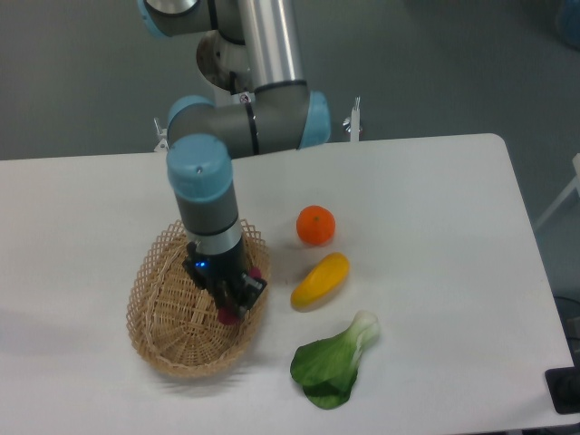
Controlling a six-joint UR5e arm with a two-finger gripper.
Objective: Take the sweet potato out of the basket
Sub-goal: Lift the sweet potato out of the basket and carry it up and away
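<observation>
The tan wicker basket (168,313) sits on the white table at the front left. My gripper (228,294) points straight down above the basket's right half. The maroon sweet potato (225,316) is at the gripper's fingers, mostly hidden. Only its two ends show, one below the gripper and one by the basket's right rim. The fingers straddle or touch it, but the gripper body hides the fingertips, so I cannot tell whether they are closed on it or whether it still rests on the basket floor.
A round orange fruit (315,225) and a yellow oblong vegetable (320,279) lie just right of the basket. A green leafy bok choy (333,362) lies near the front edge. The arm's elbow (245,122) hangs over the table's back.
</observation>
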